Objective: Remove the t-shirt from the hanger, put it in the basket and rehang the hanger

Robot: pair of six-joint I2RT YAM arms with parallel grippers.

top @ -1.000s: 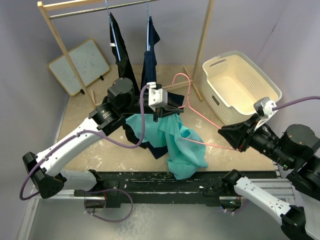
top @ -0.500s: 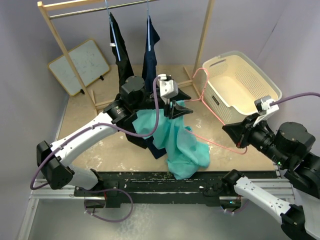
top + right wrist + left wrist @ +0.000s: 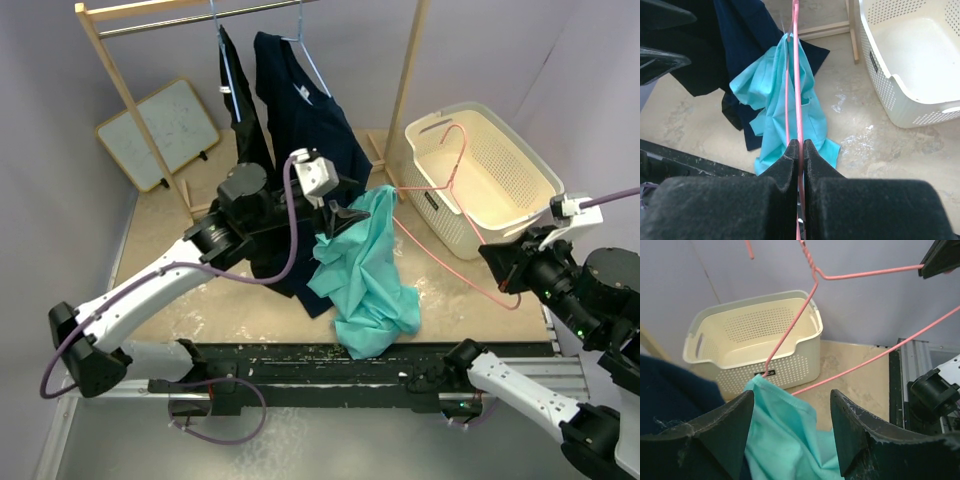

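The t-shirt [image 3: 365,275], teal, is at the middle of the surface [image 3: 200,215]. Its top corner is caught on the far end of the pink hanger [image 3: 796,75]. The rest drops in folds toward 6 o'clock, and its lower part is bunched on the surface near the front rail.

The right pincer [image 3: 799,145] is clamped tight on the hanger's wire, with the jaws pressed together and only the wire between them. It holds the hanger out at 4 o'clock from the shirt. The hanger slants up toward 12 o'clock, and its hook reaches over the near rim of the basket [image 3: 500,160], which stands at 2 o'clock.

The left pincer [image 3: 790,395] is at the shirt's upper edge, on its 9 o'clock side. Its jaws stand wide apart with teal cloth lying in the gap. The wrist view shows the cloth between the fingers [image 3: 715,430], not pinched by them.

Dark clothes [image 3: 300,110] hang from the rack [image 3: 105,65] at 12 o'clock, just behind the left arm. A whiteboard [image 3: 160,130] leans at 10 o'clock.
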